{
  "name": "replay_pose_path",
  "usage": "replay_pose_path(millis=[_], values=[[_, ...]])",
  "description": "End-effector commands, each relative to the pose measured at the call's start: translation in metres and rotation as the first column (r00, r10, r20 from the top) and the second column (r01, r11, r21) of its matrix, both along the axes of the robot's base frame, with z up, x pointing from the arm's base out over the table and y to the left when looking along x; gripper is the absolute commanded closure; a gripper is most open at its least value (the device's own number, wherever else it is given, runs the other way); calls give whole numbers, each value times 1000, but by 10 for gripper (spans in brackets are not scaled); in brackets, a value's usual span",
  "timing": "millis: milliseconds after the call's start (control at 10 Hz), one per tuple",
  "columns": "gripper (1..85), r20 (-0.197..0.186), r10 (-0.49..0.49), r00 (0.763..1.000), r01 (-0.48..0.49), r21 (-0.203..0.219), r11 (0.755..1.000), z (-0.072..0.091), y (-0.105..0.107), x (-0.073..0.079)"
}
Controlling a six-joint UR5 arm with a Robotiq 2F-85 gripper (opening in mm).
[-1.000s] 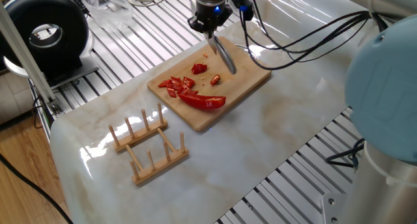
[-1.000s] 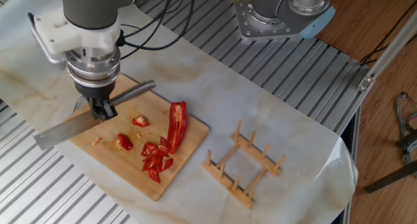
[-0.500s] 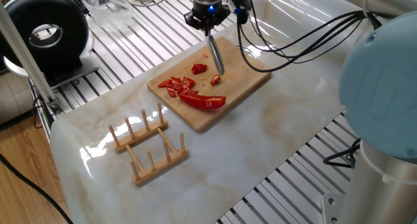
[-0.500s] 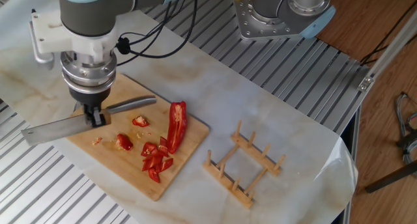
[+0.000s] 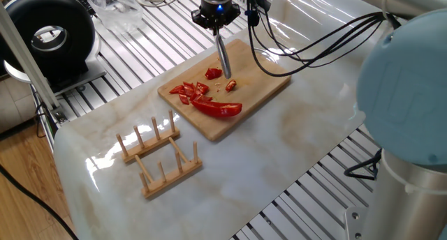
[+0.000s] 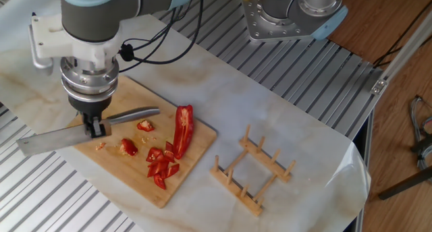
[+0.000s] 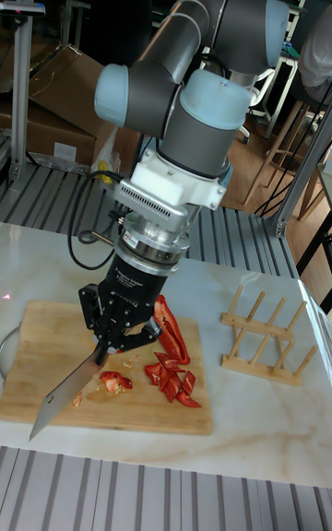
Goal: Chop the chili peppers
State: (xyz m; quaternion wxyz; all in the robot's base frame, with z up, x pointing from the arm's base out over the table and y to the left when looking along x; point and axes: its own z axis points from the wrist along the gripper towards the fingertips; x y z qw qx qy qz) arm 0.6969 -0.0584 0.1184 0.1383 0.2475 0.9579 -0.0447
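**Inspector:** Location of the chili peppers [image 6: 183, 127]?

**Assistant:** On the bamboo cutting board [image 6: 185, 175] — one long glossy half uncut, a cluster of small red bits [image 6: 160, 166] beside it, two stray pieces nearer the blade.

**Inspector:** Arm pose?

**Assistant:** Wrist tilted over the board's far end. The gripper [image 6: 96, 126] is clamped on the blade of a cleaver-type knife [image 6: 47, 139], next to the handle; the blade is raised, slanting out past the board edge.

**Inspector:** Surroundings?

**Assistant:** White marble-look surface [image 5: 293, 146] on slatted aluminium framing — a wooden peg rack [image 5: 159, 156] near the board. A black round device [image 5: 49, 34] sits at one corner.
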Motion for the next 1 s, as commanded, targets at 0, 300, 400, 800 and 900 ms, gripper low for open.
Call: replay_pose_path(millis=[0,300,400,800,900], values=[[843,-95,-29,995,33,32,999,-13,5,-20],[843,-161,-41,986,44,13,999,-20,-1,-33],[840,-148,-39,988,42,12,999,-20,-1,-28],[843,-86,-33,996,31,-24,999,-7,-3,-10],[843,-55,-27,998,26,-28,999,-4,-3,-3]])
